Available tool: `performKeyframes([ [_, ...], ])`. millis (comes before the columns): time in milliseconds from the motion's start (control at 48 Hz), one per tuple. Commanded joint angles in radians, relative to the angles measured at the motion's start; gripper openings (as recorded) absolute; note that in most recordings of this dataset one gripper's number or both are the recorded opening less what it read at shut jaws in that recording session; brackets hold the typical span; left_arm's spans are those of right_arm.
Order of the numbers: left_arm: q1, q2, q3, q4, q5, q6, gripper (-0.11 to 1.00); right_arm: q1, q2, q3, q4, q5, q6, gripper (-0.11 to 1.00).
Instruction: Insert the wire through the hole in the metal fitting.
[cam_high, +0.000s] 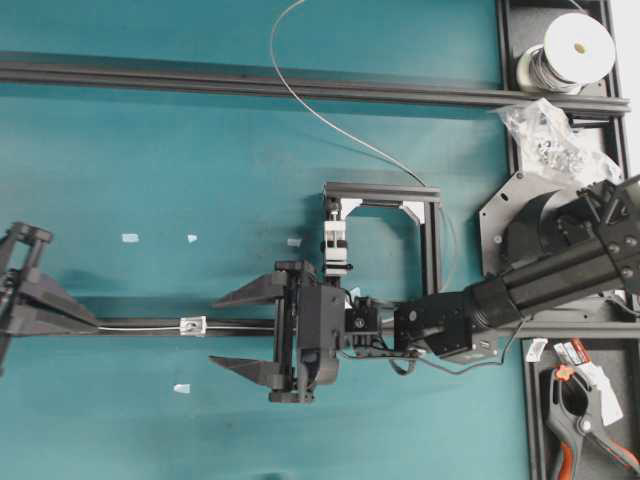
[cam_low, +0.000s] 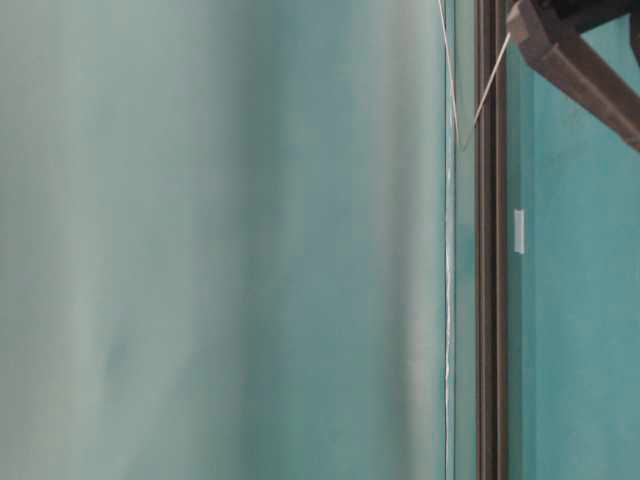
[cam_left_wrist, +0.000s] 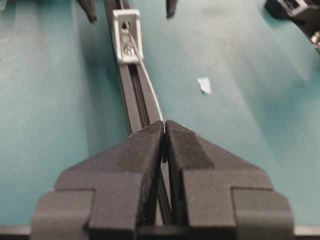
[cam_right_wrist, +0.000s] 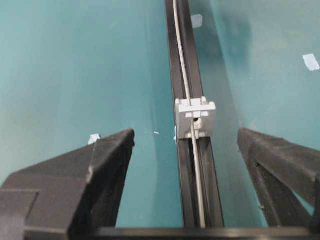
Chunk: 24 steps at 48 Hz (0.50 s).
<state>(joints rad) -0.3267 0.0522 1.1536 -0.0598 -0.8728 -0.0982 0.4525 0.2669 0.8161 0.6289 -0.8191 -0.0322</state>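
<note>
Threading step: the thin silvery-grey wire (cam_right_wrist: 190, 120) lay along the black slotted rail (cam_right_wrist: 186, 190), apparently passing the small silver squarish metal fitting (cam_right_wrist: 195, 118).

The left gripper (cam_left_wrist: 164, 131) was closed on the wire; the right gripper (cam_right_wrist: 185, 145) stood wide apart, empty, straddling the fitting. Next, presumably confirm passage, then draw slack.

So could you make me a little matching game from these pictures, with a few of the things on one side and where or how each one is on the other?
Things:
1. left black gripper
2. right black gripper
3. small silvery metal fitting
4. white spool of thin grey wire

States or places:
A. far corner of the bench, beside the teal mat
B. on the black slotted rail, the wire running across it
C. fingers wide apart, nothing held
D. fingers pressed together on the wire

Pairs: 1-D, 2-C, 3-B, 4-A
</note>
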Motion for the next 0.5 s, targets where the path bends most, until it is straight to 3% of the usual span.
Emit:
performKeyframes([
  [0,-0.018,-0.061,0.029,0.003,0.017,-0.002,-0.1,0.002,-0.04,-0.008,-0.003,-0.003,0.0,0.92],
  [292,-0.057,-0.149,0.112,0.003,0.037,-0.002,-0.1,0.002,-0.058,-0.008,-0.003,0.028,0.0,0.91],
  [480,-0.054,-0.144,0.086,0.003,0.16,-0.021,-0.1,0.002,-0.061,-0.008,-0.005,0.028,0.0,0.91],
])
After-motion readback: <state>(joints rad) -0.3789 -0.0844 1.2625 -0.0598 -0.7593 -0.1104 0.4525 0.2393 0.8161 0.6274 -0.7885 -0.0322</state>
